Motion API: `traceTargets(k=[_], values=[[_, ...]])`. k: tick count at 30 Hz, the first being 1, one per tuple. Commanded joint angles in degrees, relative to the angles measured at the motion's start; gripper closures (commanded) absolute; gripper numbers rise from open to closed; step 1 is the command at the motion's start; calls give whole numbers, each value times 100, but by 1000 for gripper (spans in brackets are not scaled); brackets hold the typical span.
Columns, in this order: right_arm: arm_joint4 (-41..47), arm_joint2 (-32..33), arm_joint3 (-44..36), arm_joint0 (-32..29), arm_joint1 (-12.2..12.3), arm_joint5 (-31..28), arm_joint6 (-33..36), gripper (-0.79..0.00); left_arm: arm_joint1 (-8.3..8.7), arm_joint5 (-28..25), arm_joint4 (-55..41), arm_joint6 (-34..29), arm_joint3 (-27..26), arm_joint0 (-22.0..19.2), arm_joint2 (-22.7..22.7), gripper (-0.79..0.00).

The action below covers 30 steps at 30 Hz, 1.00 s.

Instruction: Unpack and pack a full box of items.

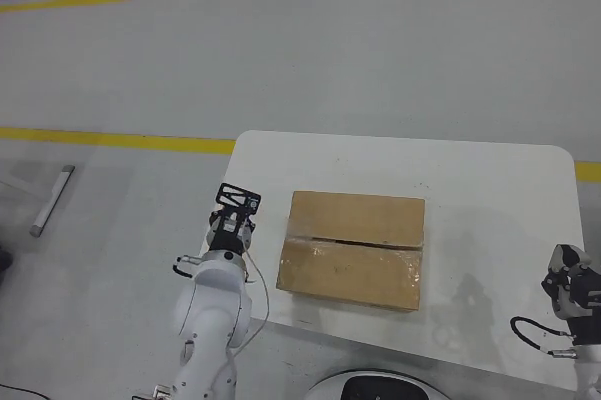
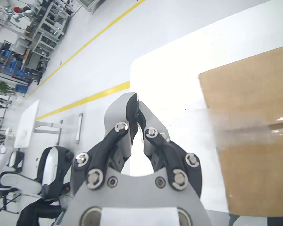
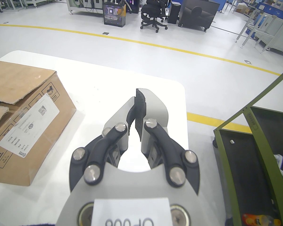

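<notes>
**Item:** box (image 1: 352,250), brown corrugated card. It lay flat near the middle of the tabletop (image 1: 480,170), with both top flaps down.

**Closure:** the seam (image 1: 355,241) ran left to right. Clear tape (image 2: 240,128) crossed the left end. The far flap (image 3: 14,81) had a ragged edge standing slightly proud of the near one. A white label (image 3: 29,128) was on the right end wall.

**Handling (judged):**
- Walls stiff, flaps bendable, tape slick.
- Probably heavy if full.
- Too broad for one tool to span.
- Best purchase is the raised flap edge at the seam. For shifting it, press on the two end walls.

**Left tool** (image 2: 135,99): pads pressed together, holding nothing, just left of the box and not touching it.

**Right tool** (image 3: 138,99): likewise closed and empty, at the near right of the tabletop, well apart from the box.
</notes>
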Motion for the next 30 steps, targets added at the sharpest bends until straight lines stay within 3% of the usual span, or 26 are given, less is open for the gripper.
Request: traceTargets(k=[1, 8, 9, 22, 23, 24, 25, 30], values=[[0, 0, 0, 0, 0, 0, 0, 0, 5, 115, -75, -144, -50, -13, -185, 0], [0, 0, 0, 0, 0, 0, 0, 0, 25, 322, -131, -239, -51, -75, -539, 0], [0, 0, 0, 0, 0, 0, 0, 0, 23, 399, -144, -266, -23, -100, -567, -28], [0, 0, 0, 0, 0, 0, 0, 0, 43, 793, -82, -300, 744, -409, -874, 0], [0, 0, 0, 0, 0, 0, 0, 0, 45, 777, -93, -292, 763, -416, -882, -71], [0, 0, 0, 0, 0, 0, 0, 0, 47, 775, -114, -294, 783, -420, -901, -348], [0, 0, 0, 0, 0, 0, 0, 0, 48, 820, -136, -319, 806, -427, -938, -785], [0, 0, 0, 0, 0, 0, 0, 0, 63, 873, -37, -531, 862, -481, -1070, -785]])
